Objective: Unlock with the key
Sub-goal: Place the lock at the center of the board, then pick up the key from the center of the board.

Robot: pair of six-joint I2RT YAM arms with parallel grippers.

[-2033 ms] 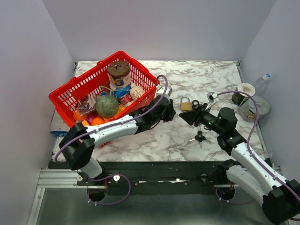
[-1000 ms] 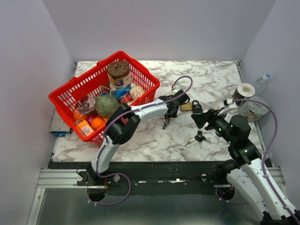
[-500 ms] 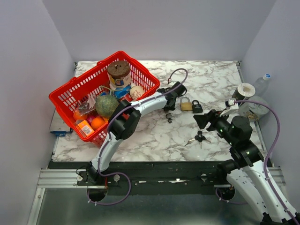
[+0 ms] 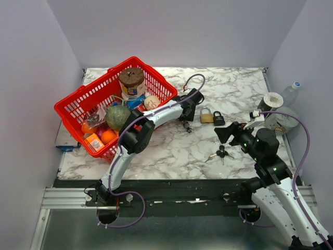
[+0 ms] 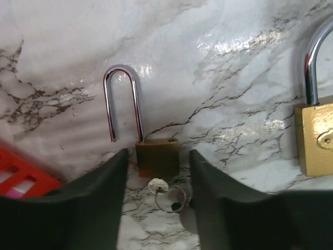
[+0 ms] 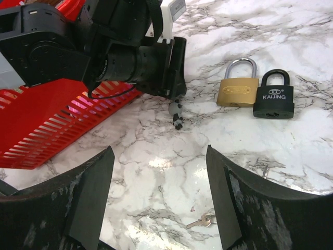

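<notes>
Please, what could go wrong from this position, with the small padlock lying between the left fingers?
1. The small padlock lies with its shackle open between the open fingers of the left gripper, the key in it. A closing or sideways move may knock it away or push the key out.
2. The spare keys lie near the open right gripper. A low sweep could scatter them.

The basket [image 4: 158, 86] stands on the counter [image 4: 234, 83], toward its left rear. Just right of the basket's near right corner lies a padlock [image 5: 157, 157] with a key [image 5: 158, 186] in its keyhole. Farther right of the basket, a second padlock [image 4: 206, 115] and a third padlock [image 4: 219, 119] lie side by side. A bunch of keys [image 4: 221, 152] lies farther right of the basket again, nearer the front edge.
</notes>
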